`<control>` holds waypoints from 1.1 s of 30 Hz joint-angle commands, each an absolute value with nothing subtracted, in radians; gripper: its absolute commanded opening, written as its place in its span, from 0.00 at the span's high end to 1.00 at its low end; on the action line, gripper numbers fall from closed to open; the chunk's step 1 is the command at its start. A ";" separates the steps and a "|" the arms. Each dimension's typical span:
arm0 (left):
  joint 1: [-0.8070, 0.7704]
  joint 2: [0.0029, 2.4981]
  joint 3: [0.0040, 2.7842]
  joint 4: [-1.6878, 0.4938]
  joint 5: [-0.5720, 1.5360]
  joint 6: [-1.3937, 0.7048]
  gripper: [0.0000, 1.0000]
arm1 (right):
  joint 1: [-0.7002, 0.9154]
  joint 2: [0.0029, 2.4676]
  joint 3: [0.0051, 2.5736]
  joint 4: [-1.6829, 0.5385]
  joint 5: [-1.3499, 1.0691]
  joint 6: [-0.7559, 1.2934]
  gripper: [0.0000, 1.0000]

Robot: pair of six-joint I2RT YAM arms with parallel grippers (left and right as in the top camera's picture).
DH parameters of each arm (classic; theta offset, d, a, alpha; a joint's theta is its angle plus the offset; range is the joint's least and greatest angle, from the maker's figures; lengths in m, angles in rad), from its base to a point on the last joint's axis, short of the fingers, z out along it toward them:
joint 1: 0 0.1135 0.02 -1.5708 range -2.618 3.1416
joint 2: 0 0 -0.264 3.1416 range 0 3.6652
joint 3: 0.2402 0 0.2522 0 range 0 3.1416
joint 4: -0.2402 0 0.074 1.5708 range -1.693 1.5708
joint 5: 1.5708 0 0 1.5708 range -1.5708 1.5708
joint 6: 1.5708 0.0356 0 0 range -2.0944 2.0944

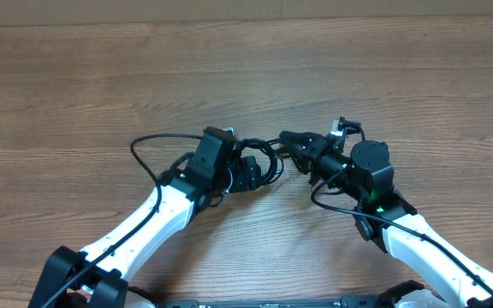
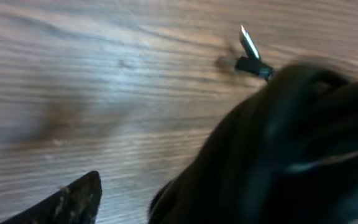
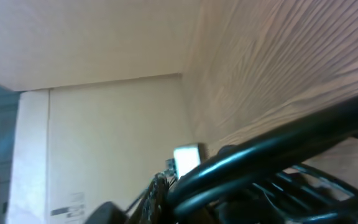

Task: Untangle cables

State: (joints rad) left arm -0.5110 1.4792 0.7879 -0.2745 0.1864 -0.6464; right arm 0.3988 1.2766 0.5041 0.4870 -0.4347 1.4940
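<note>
**A:** Overhead view, please: where are the cables [image 1: 264, 158]?

**B:** In one bundle above the table [image 1: 229, 68], between both arms. The right gripper [image 1: 291, 144] is closed, it seems on one cord, probably to pull it free.

**A:** And the left gripper [image 1: 251, 171]?

**B:** Just beside the bundle, maybe to steady it. It is open.

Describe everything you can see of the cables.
The cables are thin black cords, rubbery-looking, looped together in a small tangle above the wood table. They sit midway between the left tool and the right tool. One small plug with a bright metal tip lies flat on the wood. Both tools crowd the tangle, but actual contact is hidden.
</note>
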 commanded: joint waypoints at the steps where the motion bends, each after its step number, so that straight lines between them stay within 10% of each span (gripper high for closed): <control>1: -0.518 1.466 0.719 -0.178 0.259 -0.651 0.58 | 0.395 1.274 0.513 0.508 -0.503 1.564 0.96; 4: -0.515 1.466 0.713 -0.172 0.234 -0.650 0.94 | 0.395 1.274 0.513 0.479 -0.522 1.536 0.96; 17: -0.341 1.341 0.801 -0.373 0.232 -0.488 0.96 | 0.398 1.274 0.513 0.110 -0.504 1.108 0.94; 22: -0.301 1.260 0.851 -0.435 0.220 -0.371 0.96 | 0.398 1.274 0.513 0.041 -0.626 0.935 0.57; 26: -0.302 1.219 0.913 -0.572 0.136 -0.237 0.96 | 0.398 1.270 0.513 0.039 -0.751 0.642 0.02; 33: -0.302 1.216 1.039 -0.818 0.091 -0.088 0.96 | 0.398 1.184 0.513 0.059 -0.786 0.366 0.01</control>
State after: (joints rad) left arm -0.2996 1.2377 0.9623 -0.7704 0.1280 -0.2066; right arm 0.3988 1.2530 0.5041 0.0364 -0.7315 0.5850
